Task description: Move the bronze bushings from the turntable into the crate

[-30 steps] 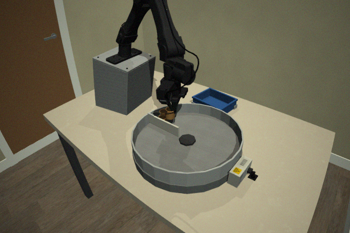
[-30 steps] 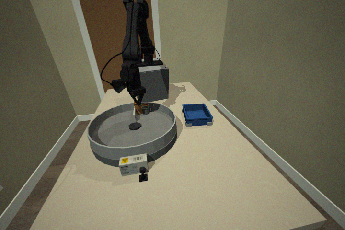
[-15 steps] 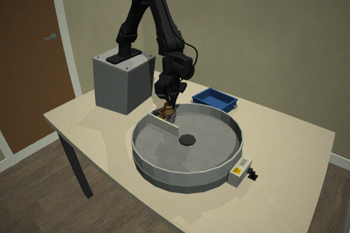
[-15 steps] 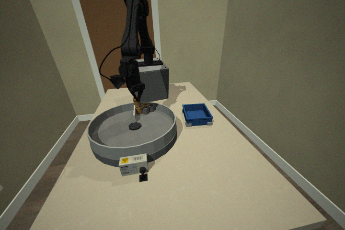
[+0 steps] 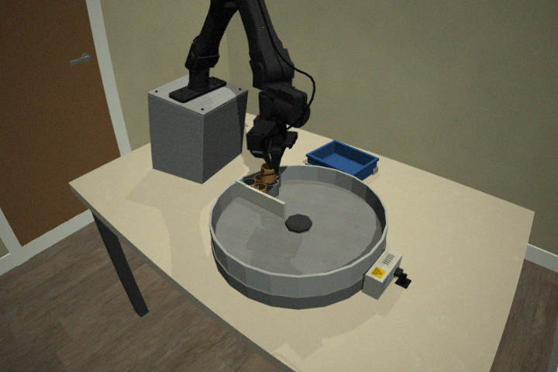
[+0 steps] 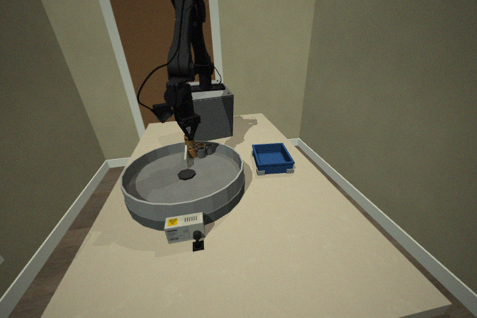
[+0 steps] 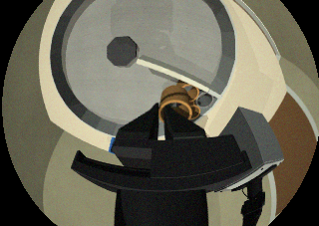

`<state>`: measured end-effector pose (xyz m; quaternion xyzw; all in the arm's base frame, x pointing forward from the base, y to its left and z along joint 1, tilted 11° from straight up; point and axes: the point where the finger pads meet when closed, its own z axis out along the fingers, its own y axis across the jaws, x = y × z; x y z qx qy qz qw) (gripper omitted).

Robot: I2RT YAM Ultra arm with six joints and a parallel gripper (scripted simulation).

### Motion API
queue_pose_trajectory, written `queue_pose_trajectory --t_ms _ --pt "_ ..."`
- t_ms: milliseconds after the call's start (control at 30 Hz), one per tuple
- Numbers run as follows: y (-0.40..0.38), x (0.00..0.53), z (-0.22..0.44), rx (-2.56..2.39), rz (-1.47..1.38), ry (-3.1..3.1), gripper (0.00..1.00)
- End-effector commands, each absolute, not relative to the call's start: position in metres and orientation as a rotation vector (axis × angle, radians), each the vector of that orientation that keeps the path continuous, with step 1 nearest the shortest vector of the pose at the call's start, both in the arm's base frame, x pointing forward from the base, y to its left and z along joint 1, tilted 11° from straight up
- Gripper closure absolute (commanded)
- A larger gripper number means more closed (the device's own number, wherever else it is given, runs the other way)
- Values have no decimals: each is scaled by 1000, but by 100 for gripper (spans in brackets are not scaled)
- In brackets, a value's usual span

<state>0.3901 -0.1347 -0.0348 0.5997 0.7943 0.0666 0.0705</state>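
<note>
My gripper (image 5: 273, 168) (image 6: 190, 137) (image 7: 163, 108) is shut on the wall of a bronze bushing (image 5: 268, 174) (image 6: 189, 141) (image 7: 174, 94), held upright above the other bushings. Two more bronze bushings stand on the turntable (image 5: 299, 284) (image 6: 149, 207) (image 7: 95, 72): one bronze bushing (image 5: 260, 187) (image 6: 191, 152) is by the divider, another bronze bushing (image 6: 200, 144) is behind it. Steel bushings stand among them, such as one steel bushing (image 6: 201, 152) and a second steel bushing (image 6: 209, 149). The blue crate (image 5: 367, 170) (image 6: 275, 169) looks empty; a sliver shows in the wrist view.
A pale divider (image 5: 262, 200) (image 7: 171, 75) runs from near the dark hub (image 5: 297, 223) (image 6: 186, 174) (image 7: 122, 51) to the turntable's raised rim. A control box (image 5: 381, 275) (image 6: 185, 228) sits against the turntable's outside. The grey arm pedestal (image 5: 178, 136) (image 6: 212, 116) stands behind.
</note>
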Motion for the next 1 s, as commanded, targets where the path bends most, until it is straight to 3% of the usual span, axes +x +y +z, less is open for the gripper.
queue_pose_trajectory --t_ms 0,533,967 --pt "-145 397 -23 1791 189 2358 100" --pt "-144 398 -22 1787 191 2357 100" --pt "-89 399 -24 1784 197 2366 100"
